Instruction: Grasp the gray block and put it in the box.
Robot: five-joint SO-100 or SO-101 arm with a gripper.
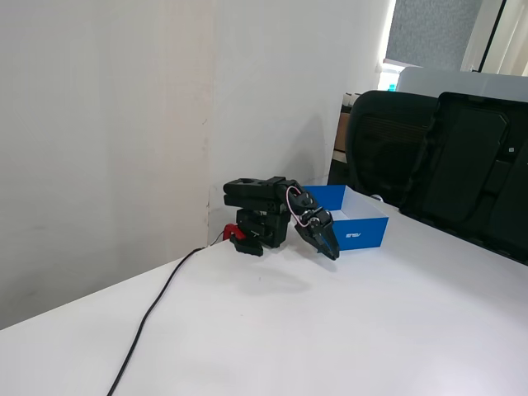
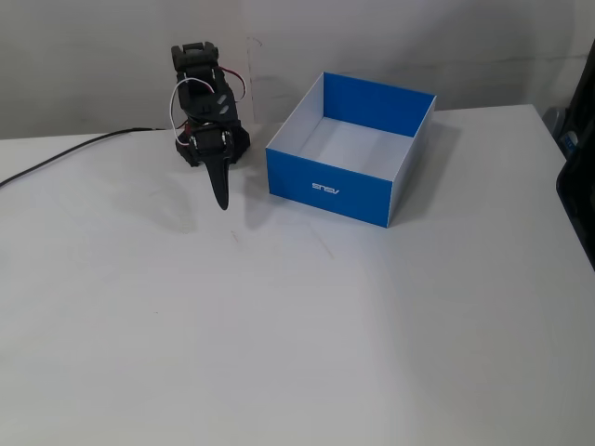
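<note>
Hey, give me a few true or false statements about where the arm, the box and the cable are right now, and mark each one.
1. The gripper is shut and holds nothing. True.
2. The box is red. False: it is blue outside and white inside.
3. No gray block shows on the table or in the box. True.
4. The gripper reaches into the box. False: in a fixed view it hangs beside the box, to its left.
5. A black cable runs across the table toward the arm's base. True.

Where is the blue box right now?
In both fixed views the blue box sits on the white table near the wall, just right of the folded black robot arm.
</note>
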